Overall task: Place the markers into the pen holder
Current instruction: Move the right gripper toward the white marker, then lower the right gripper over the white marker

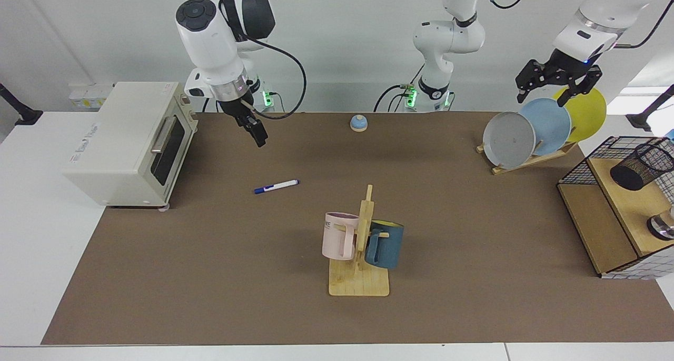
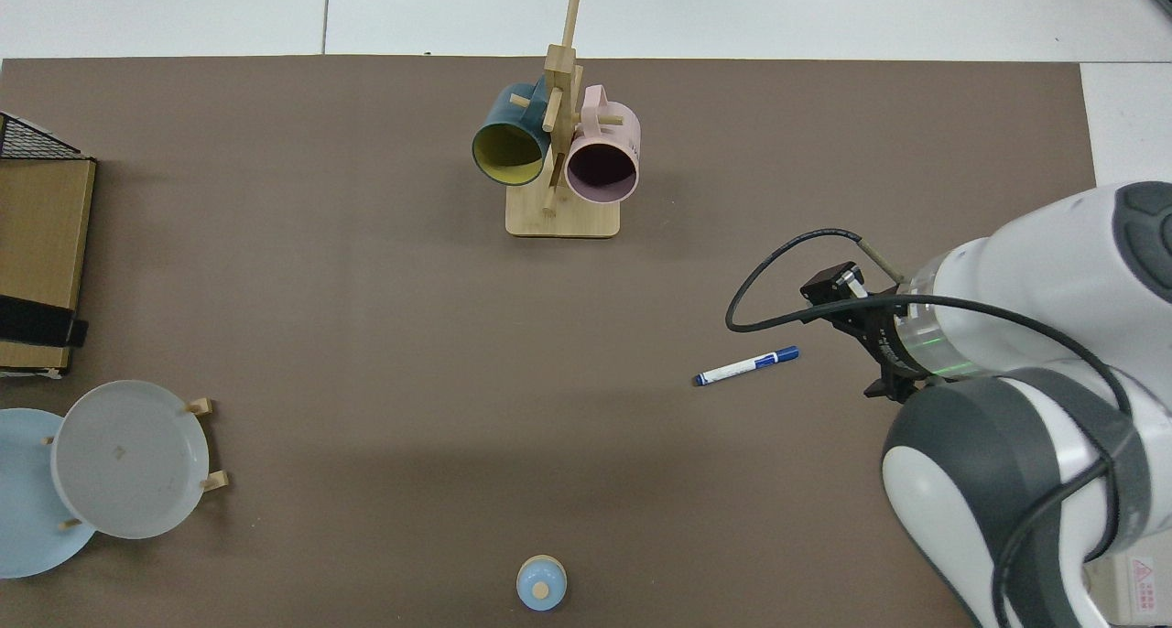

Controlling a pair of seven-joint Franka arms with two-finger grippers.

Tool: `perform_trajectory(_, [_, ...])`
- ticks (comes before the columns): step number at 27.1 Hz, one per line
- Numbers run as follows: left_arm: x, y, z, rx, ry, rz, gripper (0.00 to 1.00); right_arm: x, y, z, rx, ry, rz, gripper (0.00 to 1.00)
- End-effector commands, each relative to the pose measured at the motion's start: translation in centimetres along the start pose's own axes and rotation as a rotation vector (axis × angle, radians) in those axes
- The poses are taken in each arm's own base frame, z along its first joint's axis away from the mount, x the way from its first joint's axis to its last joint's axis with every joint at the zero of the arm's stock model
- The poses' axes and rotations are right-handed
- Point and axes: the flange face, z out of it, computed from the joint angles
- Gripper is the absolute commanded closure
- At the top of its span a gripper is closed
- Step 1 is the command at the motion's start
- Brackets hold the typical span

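Brown matting covers the table (image 1: 210,277), on which a mug tree (image 1: 359,256) is taken as the landmark. Well away from it, past the plate rack (image 1: 526,158), the left claw (image 1: 557,82) is held open above the plates, waiting, and the pen holder (image 1: 642,166) is seen tilted in a wire basket (image 1: 579,169). Beyond the tree toward the toaster oven (image 1: 126,145), the marker (image 1: 276,186) is seen flat on the mat, untouched, with the right claw (image 1: 258,136) raised beyond it; that claw is open.

counter (image 1: 474,308) is covered in plain brown. marker (image 1: 276,186) is white with a dark blue cap. pen holder (image 1: 641,166) is black mesh. 2 mugs, pink (image 1: 338,236) and teal with yellow inside (image 1: 385,243). plates are grey (image 1: 508,139), light blue (image 1: 550,124), yellow (image 1: 587,111). toaster oven (image 1: 126,142) is cream.
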Motion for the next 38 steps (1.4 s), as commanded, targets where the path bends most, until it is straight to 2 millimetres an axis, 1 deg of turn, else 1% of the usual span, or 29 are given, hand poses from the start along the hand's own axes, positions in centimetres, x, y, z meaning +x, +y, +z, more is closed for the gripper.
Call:
perform_trajectory(1, [-0.6,0.0,-0.5,0.014,-0.012,-0.01,0.0,-1.0,0.7,2.3,0.051,0.013,0.14,0.01])
perform_trajectory(3, [-0.6,0.0,-0.4,0.012,-0.018,-0.012,0.0,-0.7,0.7,3.6,0.067,0.019,0.172,0.01])
perform_trajectory(6, [-0.6,0.1,-0.4,0.012,-0.018,-0.01,0.0,-0.5,1.2,6.1,0.08,0.025,0.23,0.01])
perform_trajectory(9, [-0.5,0.6,-0.5,0.014,-0.017,-0.001,0.0,0.1,1.5,8.1,0.094,0.03,0.269,0.01])
perform_trajectory(10, [-0.5,0.9,-0.5,0.014,-0.016,0.004,0.0,0.4,1.6,8.6,0.096,0.03,0.285,0.01])
perform_trajectory(12, [-0.5,0.8,-0.6,0.016,-0.014,0.002,0.0,0.6,1.8,9.8,0.099,0.029,0.307,0.01])
perform_trajectory(14, [-0.4,1.2,-0.5,0.013,-0.015,0.01,0.0,0.7,1.7,10.7,0.099,0.028,0.322,0.01])
perform_trajectory(18, [-0.3,1.2,-0.5,0.013,-0.015,0.012,0.0,1.1,1.6,12.3,0.096,0.025,0.333,0.01])
perform_trajectory(21, [-0.5,0.7,-0.5,0.012,-0.017,0.001,0.0,1.3,1.8,13.7,0.089,0.023,0.338,0.01])
perform_trajectory(25, [-0.8,0.8,-0.2,0.006,-0.045,-0.002,0.0,1.6,2.4,15.7,0.097,0.028,0.349,0.01])
perform_trajectory(31, [-1.0,1.0,-0.4,0.002,-0.044,0.001,0.0,2.0,2.7,19.4,0.117,0.034,0.357,0.01])
perform_trajectory(38, [-1.0,1.0,-0.3,0.0,-0.047,0.002,0.0,1.9,2.6,20.5,0.123,0.036,0.354,0.01])
